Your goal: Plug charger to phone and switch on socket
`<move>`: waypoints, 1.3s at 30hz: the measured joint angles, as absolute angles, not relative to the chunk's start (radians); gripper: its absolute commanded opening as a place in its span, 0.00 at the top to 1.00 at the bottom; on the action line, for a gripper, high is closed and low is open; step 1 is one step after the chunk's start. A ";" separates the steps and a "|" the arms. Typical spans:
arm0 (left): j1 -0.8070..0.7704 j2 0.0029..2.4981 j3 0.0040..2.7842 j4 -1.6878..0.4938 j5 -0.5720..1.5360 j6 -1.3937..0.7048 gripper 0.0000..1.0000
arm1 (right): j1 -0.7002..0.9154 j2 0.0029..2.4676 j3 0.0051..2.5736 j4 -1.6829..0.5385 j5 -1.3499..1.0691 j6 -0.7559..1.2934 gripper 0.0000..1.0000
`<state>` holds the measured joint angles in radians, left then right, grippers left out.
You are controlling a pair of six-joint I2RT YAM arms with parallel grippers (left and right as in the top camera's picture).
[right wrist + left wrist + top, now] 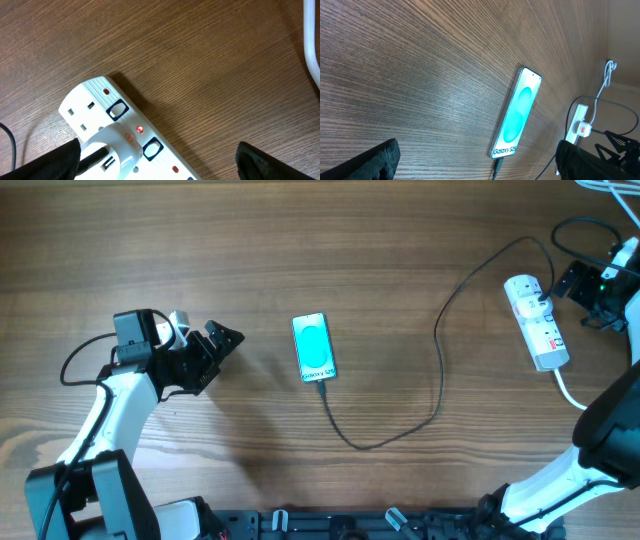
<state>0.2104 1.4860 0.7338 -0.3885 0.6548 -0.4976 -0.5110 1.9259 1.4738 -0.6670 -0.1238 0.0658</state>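
Note:
The phone (313, 348) lies flat mid-table with its teal screen lit; it also shows in the left wrist view (517, 115). The charger (440, 380), a thin black cable, loops from the phone's lower edge, where its connector (496, 169) is seated, to a white adapter (107, 155) in the socket (537, 322). One red light (139, 129) on the socket (100, 97) glows. My left gripper (215, 352) is open, left of the phone and apart from it. My right gripper (585, 285) hovers open just right of the socket, holding nothing.
The socket's thick white cord (570, 392) runs off toward the right edge, under my right arm, and shows again in the right wrist view (312, 45). More cables hang at the far right corner (600, 188). Bare wooden tabletop (300, 240) surrounds the phone.

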 measured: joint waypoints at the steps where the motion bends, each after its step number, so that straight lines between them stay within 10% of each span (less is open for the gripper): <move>1: 0.210 1.486 0.734 -0.389 0.655 -0.498 0.00 | -0.511 1.926 1.474 -0.667 -0.124 0.066 0.00; 39: 0.210 1.486 0.734 -0.389 0.655 -0.498 0.00 | -0.511 1.926 1.474 -0.667 -0.124 0.065 0.00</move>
